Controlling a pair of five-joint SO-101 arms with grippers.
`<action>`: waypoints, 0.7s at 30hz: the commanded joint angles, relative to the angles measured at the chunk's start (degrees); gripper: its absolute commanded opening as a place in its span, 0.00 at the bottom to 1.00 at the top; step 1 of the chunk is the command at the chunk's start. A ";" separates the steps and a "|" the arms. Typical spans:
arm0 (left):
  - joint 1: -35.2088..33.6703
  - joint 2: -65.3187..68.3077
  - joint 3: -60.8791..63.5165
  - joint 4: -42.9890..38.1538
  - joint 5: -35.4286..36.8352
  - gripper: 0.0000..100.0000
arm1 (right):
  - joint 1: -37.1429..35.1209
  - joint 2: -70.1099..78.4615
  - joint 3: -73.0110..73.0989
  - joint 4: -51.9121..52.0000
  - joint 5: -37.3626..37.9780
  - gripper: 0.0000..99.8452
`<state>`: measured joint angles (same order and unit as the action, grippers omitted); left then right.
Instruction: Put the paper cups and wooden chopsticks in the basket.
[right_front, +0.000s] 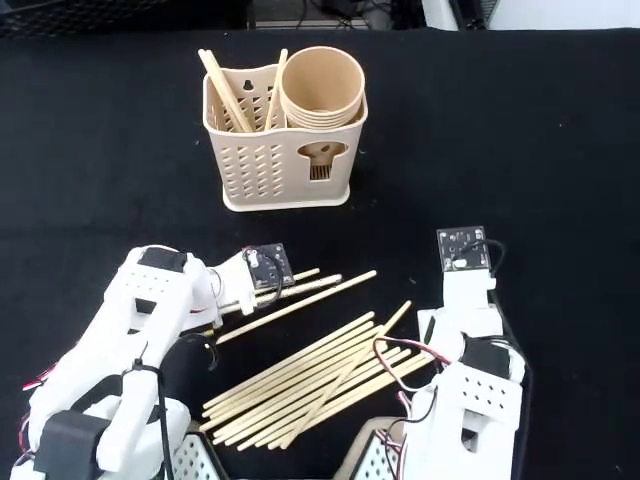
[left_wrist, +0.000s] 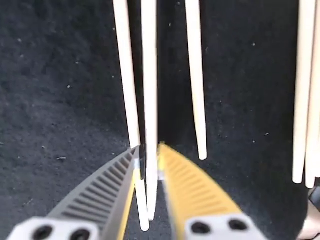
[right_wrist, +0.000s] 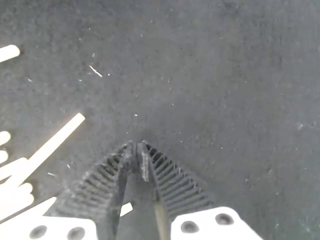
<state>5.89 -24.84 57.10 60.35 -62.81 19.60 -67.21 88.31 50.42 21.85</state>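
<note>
Down at the bench (right_front: 520, 150), one wooden chopstick is pinched near one end by the left fingers (left_wrist: 115, 185); a light, stiff stick, better held mid-length. Right fingers (right_wrist: 170, 185) are pressed together, nothing held.

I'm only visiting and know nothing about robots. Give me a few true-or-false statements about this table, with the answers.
1. The cups stand inside the basket. True.
2. The left gripper is shut on a chopstick. True.
3. The right gripper holds a cup. False: it is shut and empty, above the bare table.
4. Every chopstick is in the basket. False: a pile lies on the table.
</note>
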 joint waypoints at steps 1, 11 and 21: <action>-0.22 -1.76 -1.36 0.44 -0.79 0.16 | -0.79 -0.75 -0.13 -0.97 -0.35 0.01; 0.04 -1.14 -5.23 -3.96 2.37 0.20 | -0.79 -0.75 -0.13 -0.97 -0.35 0.01; 1.89 11.87 -6.99 -9.67 5.19 0.19 | -0.79 -0.75 -0.13 -0.97 -0.44 0.01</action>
<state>7.03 -16.66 53.41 51.30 -58.51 19.60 -67.21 88.31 50.42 21.85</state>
